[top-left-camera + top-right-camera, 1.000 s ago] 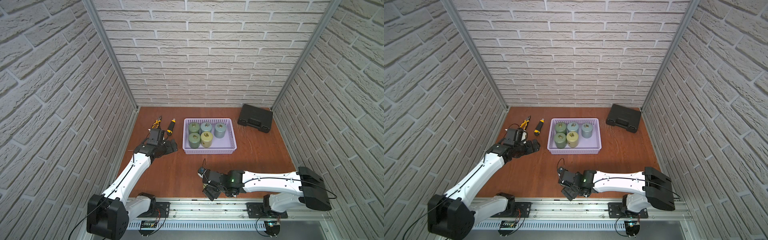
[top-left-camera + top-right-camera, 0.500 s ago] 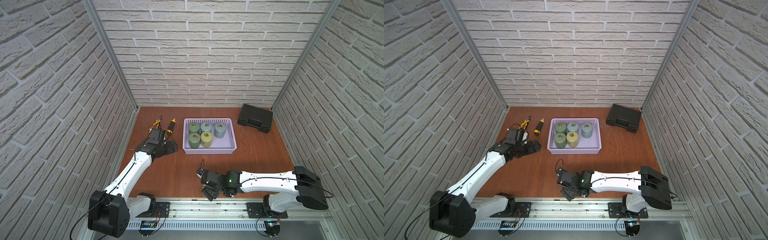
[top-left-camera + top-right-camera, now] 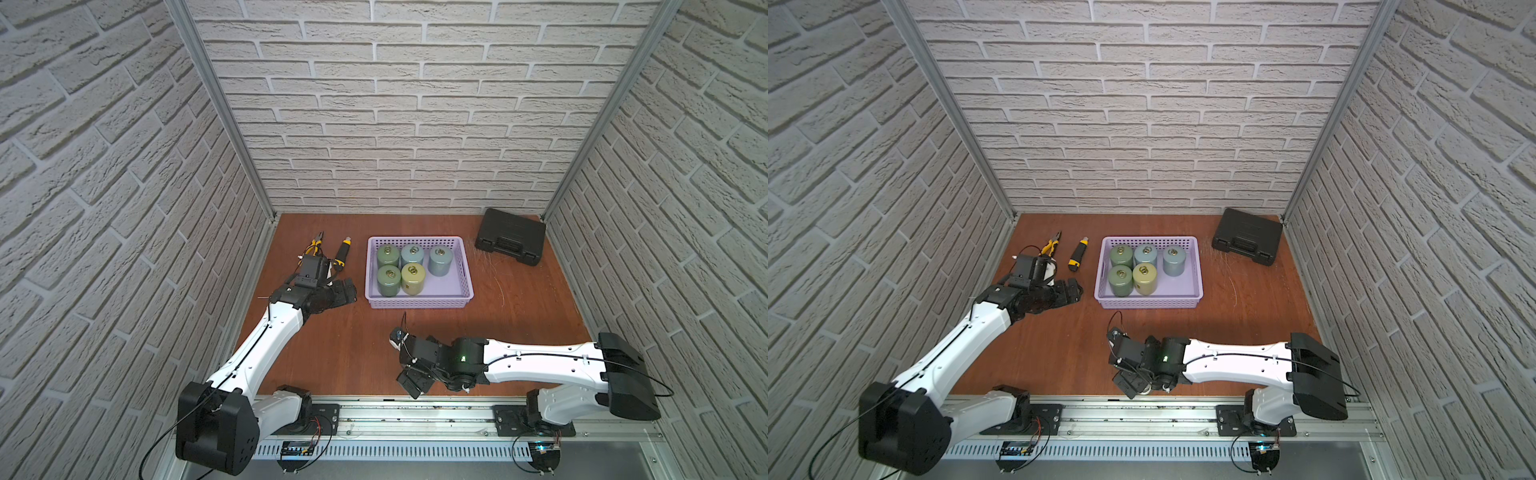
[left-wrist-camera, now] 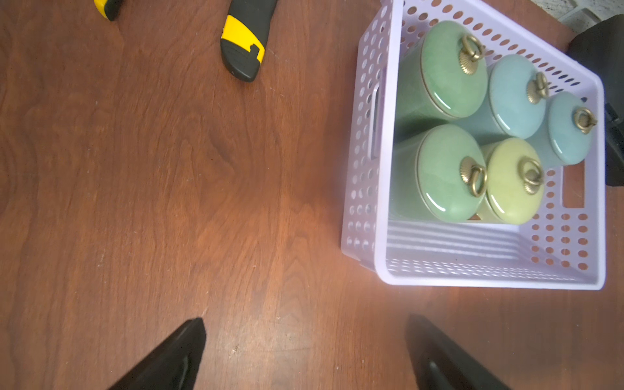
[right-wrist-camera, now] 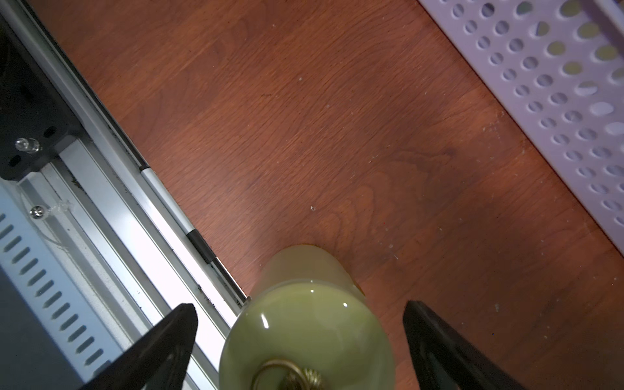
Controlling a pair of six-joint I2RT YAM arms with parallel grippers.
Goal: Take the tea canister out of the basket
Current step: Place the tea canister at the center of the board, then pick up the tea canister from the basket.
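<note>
The lavender basket (image 3: 419, 302) stands mid-table and holds several tea canisters: green (image 3: 389, 279), yellow-green (image 3: 413, 277) and blue (image 3: 441, 259). One more yellow-green tea canister (image 5: 304, 331) with a brass ring stands upright on the wood by the front rail. My right gripper (image 5: 300, 305) is open around it, with a gap on each side. In both top views the right gripper (image 3: 409, 376) hides this canister. My left gripper (image 4: 305, 319) is open and empty above bare wood, left of the basket (image 4: 489, 280).
A black hard case (image 3: 510, 237) lies at the back right. Pliers (image 3: 314, 245) and a yellow-black utility knife (image 3: 343, 254) lie left of the basket, behind the left gripper (image 3: 347, 291). The metal rail (image 5: 162, 216) runs along the table's front edge.
The right gripper's jaws have spread wider and stand off the canister; that arm rose slightly. The left arm has barely moved.
</note>
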